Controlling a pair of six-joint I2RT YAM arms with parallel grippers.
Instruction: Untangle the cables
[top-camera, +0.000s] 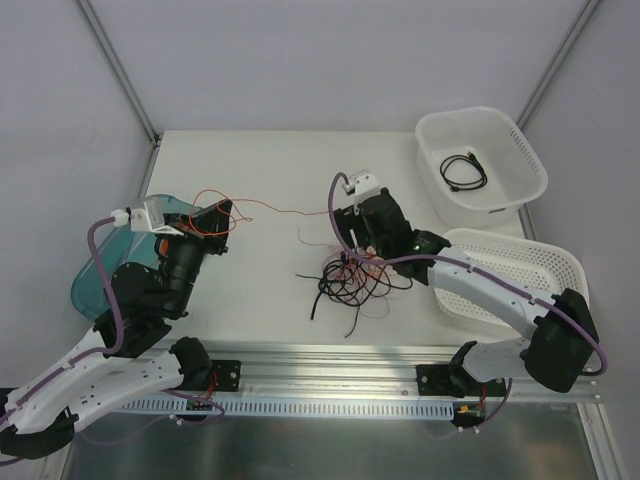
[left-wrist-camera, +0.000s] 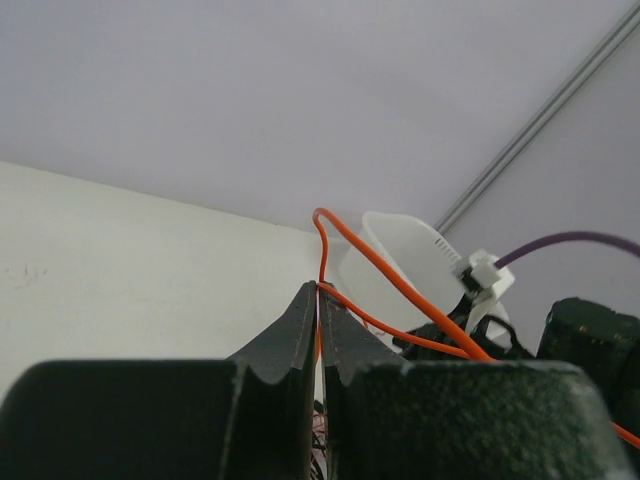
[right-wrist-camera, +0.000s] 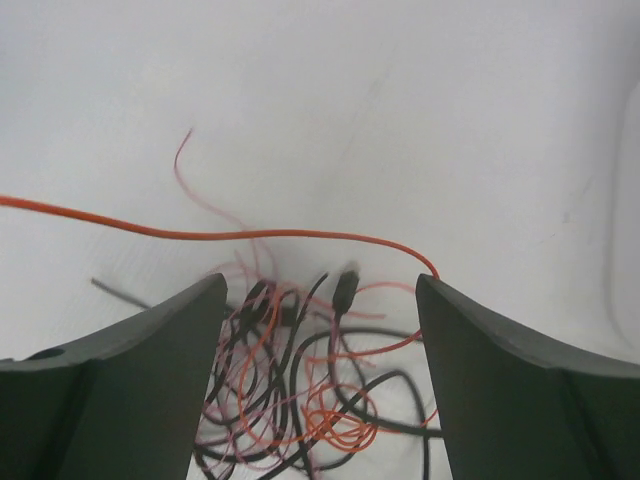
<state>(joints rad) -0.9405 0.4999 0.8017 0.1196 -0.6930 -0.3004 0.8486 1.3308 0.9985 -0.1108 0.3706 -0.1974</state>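
Note:
The cables (top-camera: 355, 280) lie as a loose tangle of thin black, orange and red wires in the middle of the table. One orange wire (top-camera: 285, 210) runs out of the tangle to the left, up off the table. My left gripper (top-camera: 222, 215) is shut on this orange wire (left-wrist-camera: 400, 285), which is pinched at the tips of the left gripper (left-wrist-camera: 320, 290). My right gripper (top-camera: 352, 245) hangs over the top of the tangle. In the right wrist view the right gripper (right-wrist-camera: 320, 282) is open, the tangle (right-wrist-camera: 300, 390) lies between and below its fingers, and the orange wire (right-wrist-camera: 250, 236) crosses ahead of them.
A white basket (top-camera: 530, 165) at the back right holds a coiled black cable (top-camera: 465, 170). A second white mesh basket (top-camera: 520, 265) stands at the right, beside the right arm. A teal container (top-camera: 95, 285) sits at the left edge under the left arm.

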